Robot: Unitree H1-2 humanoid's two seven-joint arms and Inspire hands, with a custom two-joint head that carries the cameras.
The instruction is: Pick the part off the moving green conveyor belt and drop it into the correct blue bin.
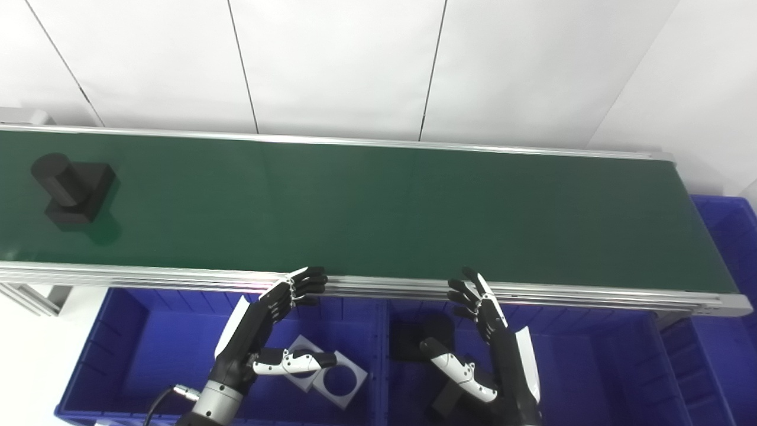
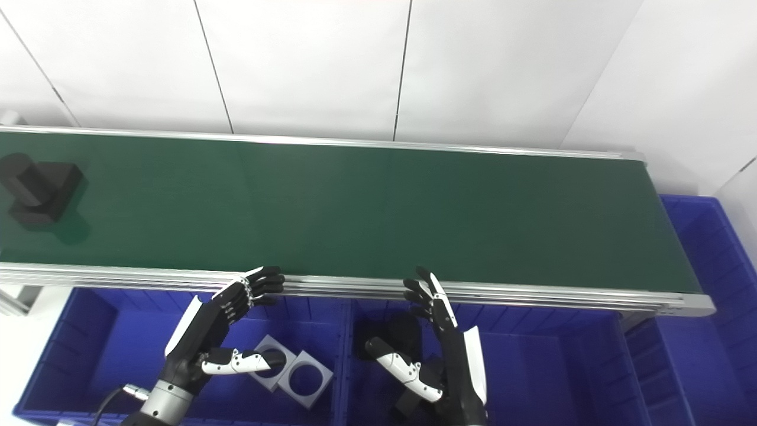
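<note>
Left eye view, read from the left: a black part (image 1: 72, 190), a square block with a short cylinder standing on it, sits on the green conveyor belt (image 1: 378, 213) near the belt's far left end, clear of both edges and well apart from either hand. The belt runs the full width of the scene between aluminium rails, against a white panelled wall.

Below the near rail, the left blue bin (image 1: 142, 349) contains two light grey square plates with round holes (image 1: 322, 376), lying flat and touching one another. The left hand (image 1: 269, 331) hovers above this bin with the fingers released and spread, grasping nothing; its fingertips (image 1: 310, 281) reach up to the near rail, and the thumb extends sideways over the grey plates.

To the right, the middle blue bin (image 1: 591, 367) holds black parts (image 1: 423, 340), partly hidden behind the right hand (image 1: 485, 349). That hand is likewise released, fingers apart and pointing toward the rail, thumb turned inward, holding nothing. Whether it touches the parts beneath it cannot be told.

At the far right, a third blue bin (image 1: 727, 236) stands beyond the belt's end; its contents are not visible.
</note>
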